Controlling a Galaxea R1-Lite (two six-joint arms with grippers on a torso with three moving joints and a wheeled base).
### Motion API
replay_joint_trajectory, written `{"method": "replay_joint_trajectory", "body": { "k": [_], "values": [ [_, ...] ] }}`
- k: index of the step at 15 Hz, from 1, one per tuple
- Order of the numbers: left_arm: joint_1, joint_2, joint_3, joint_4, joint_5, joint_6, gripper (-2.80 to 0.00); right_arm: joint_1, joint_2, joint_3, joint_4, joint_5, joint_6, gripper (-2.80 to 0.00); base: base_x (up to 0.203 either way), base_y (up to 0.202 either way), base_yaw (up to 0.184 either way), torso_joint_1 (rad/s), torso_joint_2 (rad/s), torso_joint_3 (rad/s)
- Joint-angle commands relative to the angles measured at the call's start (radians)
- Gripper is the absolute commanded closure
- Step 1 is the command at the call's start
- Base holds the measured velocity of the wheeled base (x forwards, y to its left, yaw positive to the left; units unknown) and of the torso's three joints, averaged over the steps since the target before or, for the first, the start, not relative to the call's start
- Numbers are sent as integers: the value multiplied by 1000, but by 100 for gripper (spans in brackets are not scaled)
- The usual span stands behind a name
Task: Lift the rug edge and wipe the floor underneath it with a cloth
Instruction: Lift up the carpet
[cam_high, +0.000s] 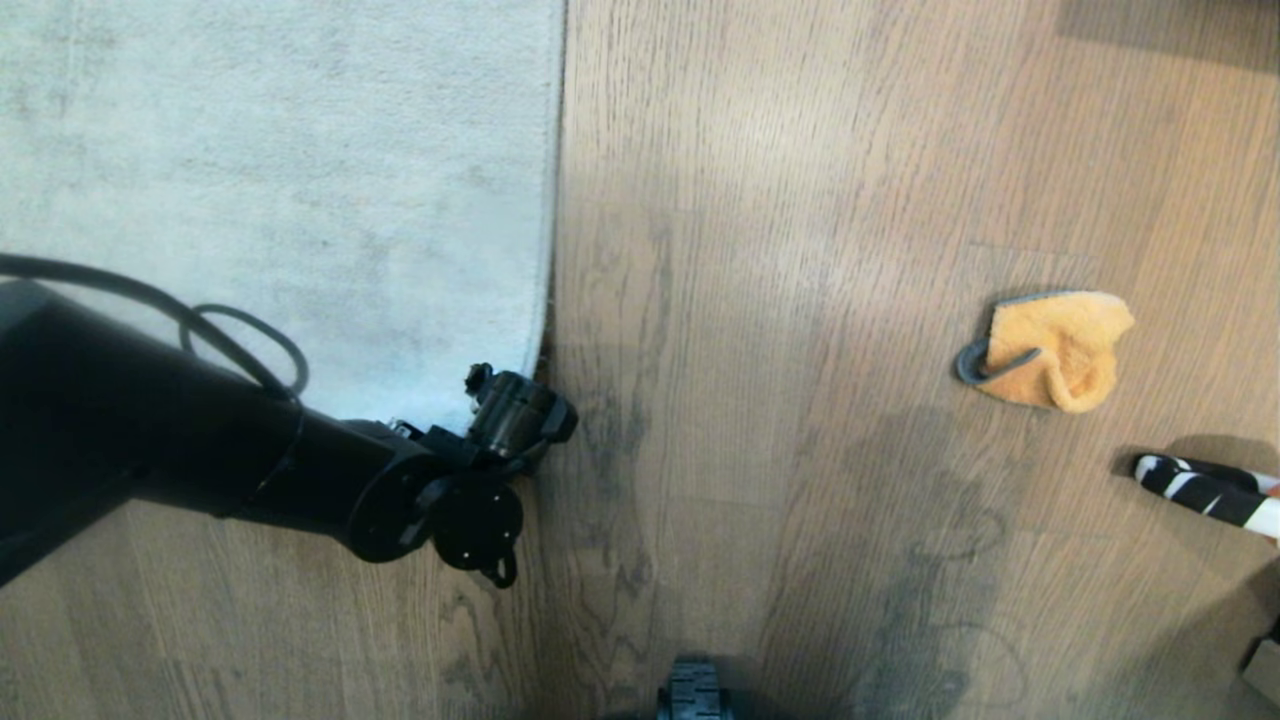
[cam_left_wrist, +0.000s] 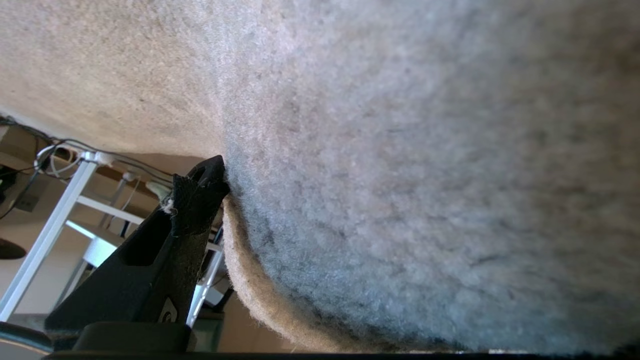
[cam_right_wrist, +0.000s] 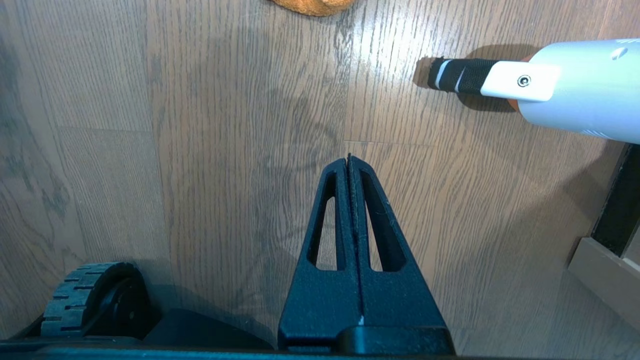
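A: Where is the left end effector (cam_left_wrist: 235, 200) against the rug edge (cam_high: 553, 250)?

B: Right at the rounded corner, jaws spread wide, one finger (cam_left_wrist: 197, 187) touching the pile, nothing gripped yet. The border runs straight away from the robot, so the corner is the near end to lift.

A: And the cloth (cam_high: 1050, 348)?

B: Well to the right of the rug edge on the floor (cam_high: 750, 300), nearer the right end effector (cam_right_wrist: 349, 159), which is clenched and empty
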Motion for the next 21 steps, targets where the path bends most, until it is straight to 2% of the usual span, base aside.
{"method": "replay_joint_trajectory", "body": {
  "k": [1, 5, 6, 7, 13, 21],
  "values": [
    [-1, -11, 1, -2, -17, 1, -280, 0, 0, 0, -1, -1, 0, 0, 0, 0, 0, 0, 0, 0],
    [-1, -18, 1, -2, -47, 1, -280, -1, 0, 0, -1, 0, 1, 0, 0, 0, 0, 0, 0, 0],
    [-2, -20, 3, -2, -47, 2, -95, -1, 0, 0, -1, 0, 1, 0, 0, 0, 0, 0, 0, 0],
    [-4, -24, 5, -2, -49, 2, 0, -1, 0, 0, -1, 0, 1, 0, 0, 0, 0, 0, 0, 0],
    [-2, -56, 17, -4, -49, 2, 0, 0, 0, 0, 0, -1, 1, 0, 0, 0, 0, 0, 0, 0],
    [9, -179, 68, -4, -49, -24, 0, -1, 0, 0, -1, 0, 0, 0, 0, 0, 0, 0, 0, 0]
  ]
}}
